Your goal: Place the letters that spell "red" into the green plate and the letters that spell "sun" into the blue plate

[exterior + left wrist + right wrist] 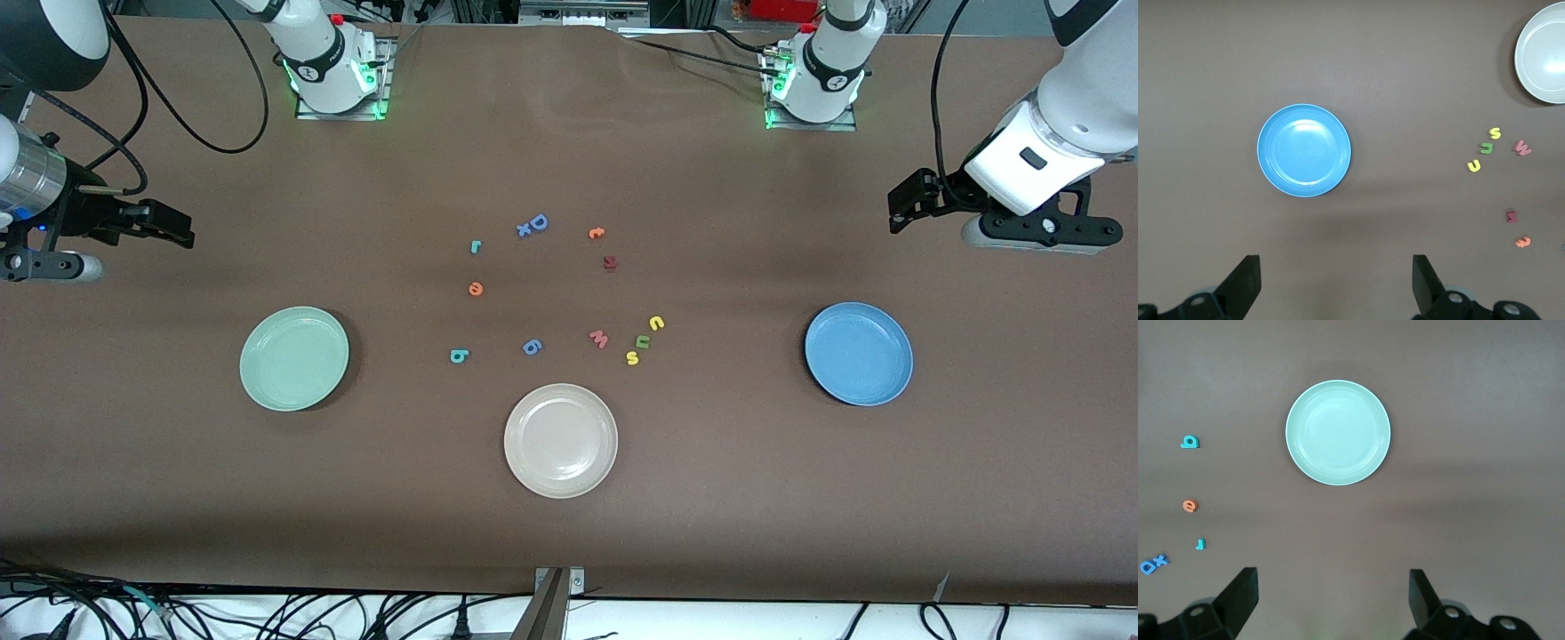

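Mid-table lie the teal r (476, 247), orange e (476, 288) and teal d (458, 356), with the yellow s (632, 357), olive n (642, 341) and yellow u (657, 323) clustered toward the left arm's end. The green plate (294, 358) and blue plate (859, 354) hold nothing. My left gripper (900, 210) hangs open above the table near the blue plate (1304, 150). My right gripper (180, 229) hangs open near the green plate (1338, 432). Both arms wait. The right wrist view shows d (1189, 441), e (1190, 505) and r (1200, 544).
A cream-white plate (561, 440) sits nearest the front camera. Other letters lie among the task's own: a blue D with an x (533, 224), an orange c-like piece (597, 233), a dark red piece (609, 262), a pink w (599, 338) and a blue 6 (532, 347).
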Available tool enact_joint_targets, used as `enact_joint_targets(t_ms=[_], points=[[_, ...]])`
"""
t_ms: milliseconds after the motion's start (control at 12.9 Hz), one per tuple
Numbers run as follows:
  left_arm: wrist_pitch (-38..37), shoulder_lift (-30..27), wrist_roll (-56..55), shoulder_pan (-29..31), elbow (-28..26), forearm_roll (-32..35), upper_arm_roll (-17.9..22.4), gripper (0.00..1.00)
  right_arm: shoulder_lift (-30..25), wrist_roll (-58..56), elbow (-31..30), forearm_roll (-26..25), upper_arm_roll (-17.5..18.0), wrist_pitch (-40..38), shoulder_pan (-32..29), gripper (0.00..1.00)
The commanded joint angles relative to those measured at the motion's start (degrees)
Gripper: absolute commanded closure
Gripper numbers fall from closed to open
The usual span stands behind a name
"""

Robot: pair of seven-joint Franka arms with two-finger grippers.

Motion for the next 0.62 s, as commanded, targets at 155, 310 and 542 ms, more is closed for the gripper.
enact_joint_targets(t_ms=[155, 310, 542], points=[[-0.84, 0.66, 1.23, 0.38, 1.58, -1.04, -0.16, 0.00, 0.01, -0.45, 0.62, 0.97, -0.45, -2.43, 0.26, 0.00], [-0.84, 0.66, 1.23, 0.38, 1.58, -1.04, -0.16, 0.00, -0.08, -0.37, 0.71, 0.97, -0.46, -2.43, 0.18, 0.00], [-0.84, 0.66, 1.23, 0.38, 1.58, -1.04, -0.16, 0.00, 0.01, -0.37, 0.62, 0.97, -0.46, -2.43, 0.18, 0.00]])
